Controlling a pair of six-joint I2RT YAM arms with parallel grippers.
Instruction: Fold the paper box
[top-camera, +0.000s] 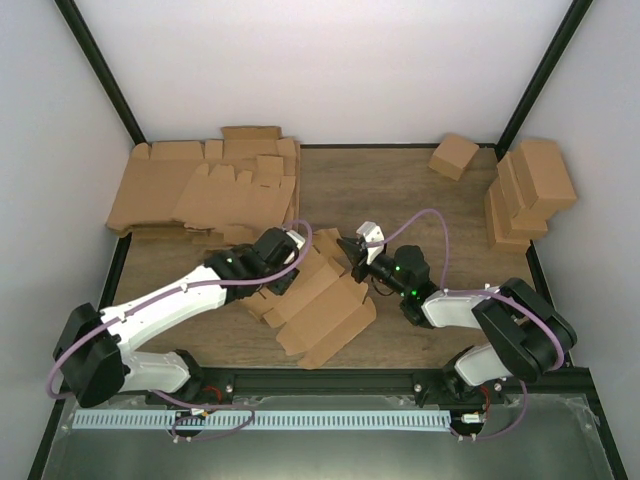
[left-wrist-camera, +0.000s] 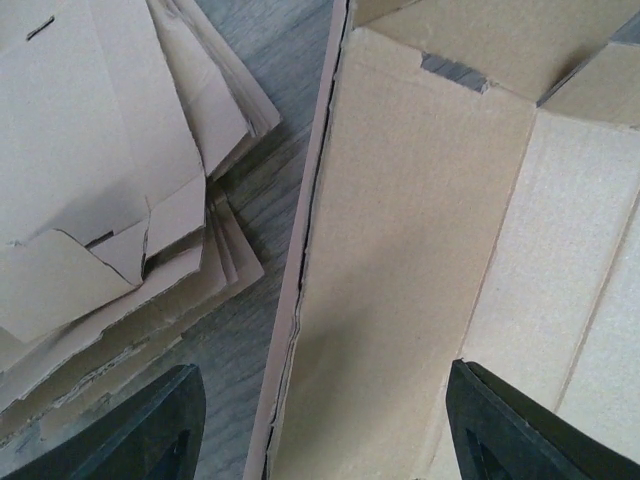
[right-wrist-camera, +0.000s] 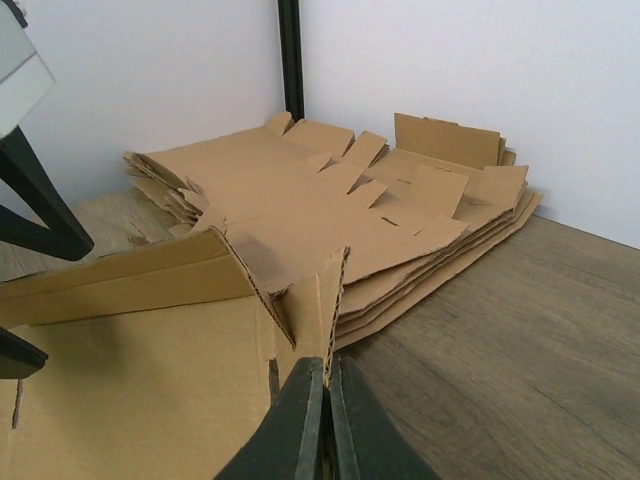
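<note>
The paper box (top-camera: 320, 305) is plain tan cardboard, as is the flat stack (top-camera: 205, 190) at upper left; the bench (top-camera: 400, 190) shows grey-brown wood grain; the left claw (left-wrist-camera: 323, 370) and right claw (right-wrist-camera: 326, 362) are black.

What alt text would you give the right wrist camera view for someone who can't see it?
The right gripper, shut, pinches an upright flap of the partly folded paper box at the bottom of the frame. Behind it a stack of flat cardboard blanks lies on the wooden table against a white wall.
</note>
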